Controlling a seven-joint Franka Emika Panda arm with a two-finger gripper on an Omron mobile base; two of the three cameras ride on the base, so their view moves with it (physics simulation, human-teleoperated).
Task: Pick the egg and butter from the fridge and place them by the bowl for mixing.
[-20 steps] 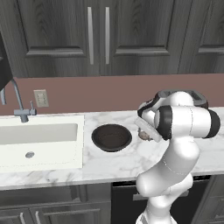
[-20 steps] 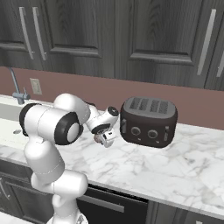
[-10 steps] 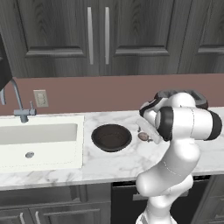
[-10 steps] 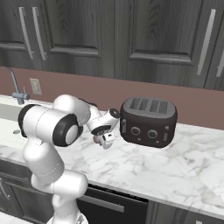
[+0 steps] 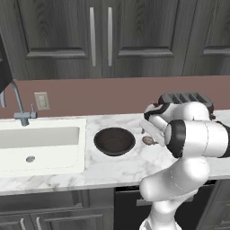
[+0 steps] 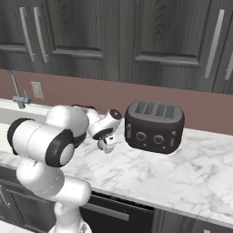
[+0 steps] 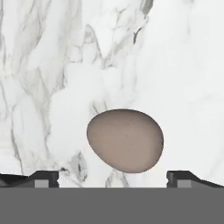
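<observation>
One egg point(image 7: 125, 140) lies loose on the marble worktop point(image 7: 175, 65), at abt 3 o'clock of the bowl point(image 5: 114, 140) and near it. The hand point(image 7: 113, 177) sits right over it, tips spread wide either side w/ clear gaps, gripping nothing. Risk: an oval on a flat slab can roll if a tip clips it as the hand lifts off, maybe toward the toaster point(image 6: 154, 126) or the worktop edge. Butter not seen here.

White marble bench point(image 5: 112, 168), dark wood wall cabinets point(image 5: 99, 38) above it, reddish-brown backsplash point(image 5: 103, 96) between; white sink basin point(image 5: 38, 143) at bench's left, black toaster point(image 6: 154, 126) right.
</observation>
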